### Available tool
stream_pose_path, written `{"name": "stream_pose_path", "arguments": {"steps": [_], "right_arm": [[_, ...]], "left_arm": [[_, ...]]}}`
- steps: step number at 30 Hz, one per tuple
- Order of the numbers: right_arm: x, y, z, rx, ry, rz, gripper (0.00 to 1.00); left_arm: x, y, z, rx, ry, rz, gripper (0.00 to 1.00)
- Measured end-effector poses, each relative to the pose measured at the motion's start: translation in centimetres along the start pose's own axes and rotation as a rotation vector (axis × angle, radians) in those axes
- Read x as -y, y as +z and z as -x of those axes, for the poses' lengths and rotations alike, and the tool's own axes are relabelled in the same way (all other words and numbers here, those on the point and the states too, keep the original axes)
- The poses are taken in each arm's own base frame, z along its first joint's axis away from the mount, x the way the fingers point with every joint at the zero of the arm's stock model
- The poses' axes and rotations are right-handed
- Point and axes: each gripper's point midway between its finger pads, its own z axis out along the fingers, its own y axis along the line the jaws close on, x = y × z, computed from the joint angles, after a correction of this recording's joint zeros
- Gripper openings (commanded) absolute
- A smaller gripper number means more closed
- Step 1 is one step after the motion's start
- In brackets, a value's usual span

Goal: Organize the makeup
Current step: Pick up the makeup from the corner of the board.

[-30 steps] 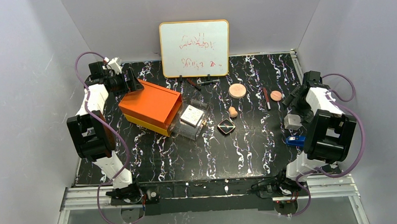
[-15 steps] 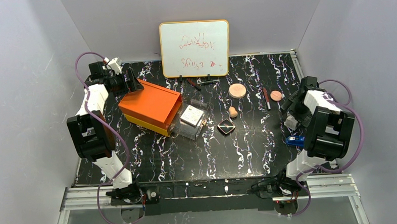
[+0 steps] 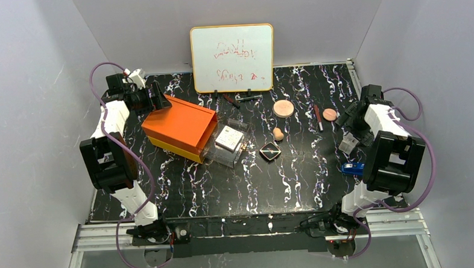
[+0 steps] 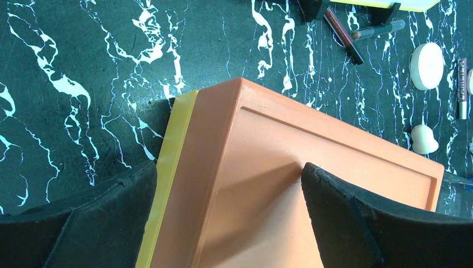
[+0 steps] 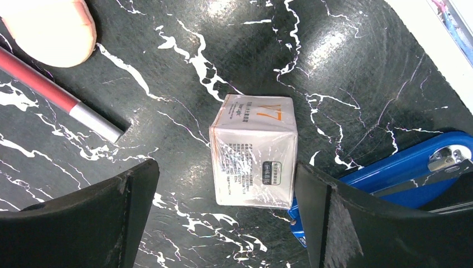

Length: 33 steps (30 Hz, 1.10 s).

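My left gripper (image 4: 228,184) and right gripper (image 5: 226,167) both gape; descending, the right could shove the white carton (image 5: 254,151) against the blue stapler (image 5: 390,167).

Small white shrink-wrapped cube box (image 5: 254,151): orange "V7" on the top face. The finer print beside it and on the front face is too small to read. Yellow-framed whiteboard (image 3: 232,57): two lines of red handwriting, illegible.

Top external: from high behind the arm bases, looking down over the whole counter (image 3: 285,180). Left wrist: close above the orange box (image 4: 312,162), facing down. Right wrist: close over a white carton (image 5: 254,151) and peach disc (image 5: 47,28). Both spots shared with the overhead view.
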Motion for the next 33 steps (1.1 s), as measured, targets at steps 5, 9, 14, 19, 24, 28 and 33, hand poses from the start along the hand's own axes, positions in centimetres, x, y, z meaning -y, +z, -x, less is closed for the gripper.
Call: {"name": "stream_pose_path", "arguments": {"steps": [5,9,14,19,24,28,33], "right_arm": [[0.1,0.1,-0.1,-0.001,-0.004,-0.005,0.88],[0.4,0.4,-0.6,-0.014,-0.007,-0.013,0.71],[0.5,1.0,-0.9,-0.031,-0.008,-0.024,0.33],[0.4,1.0,-0.8,-0.029,-0.007,-0.017,0.02],[-0.1,0.7,-1.0,-0.022,-0.036,-0.020,0.01],[-3.6,-1.7,-1.5,0.013,-0.175,-0.015,0.01],[-16.1,-11.5,-1.1,0.219,-0.402,0.194,0.01]], "left_arm": [[0.0,0.0,0.0,-0.002,-0.001,0.002,0.98],[0.0,0.0,0.0,-0.002,-0.001,0.002,0.98],[0.0,0.0,0.0,-0.002,0.004,0.002,0.98],[-0.1,-0.1,0.0,-0.003,0.017,0.002,0.98],[-0.1,-0.1,0.1,-0.003,0.021,0.002,0.98],[-0.1,-0.1,0.1,-0.003,0.021,0.003,0.98],[-0.1,-0.1,0.1,-0.003,0.020,0.003,0.98]]}}
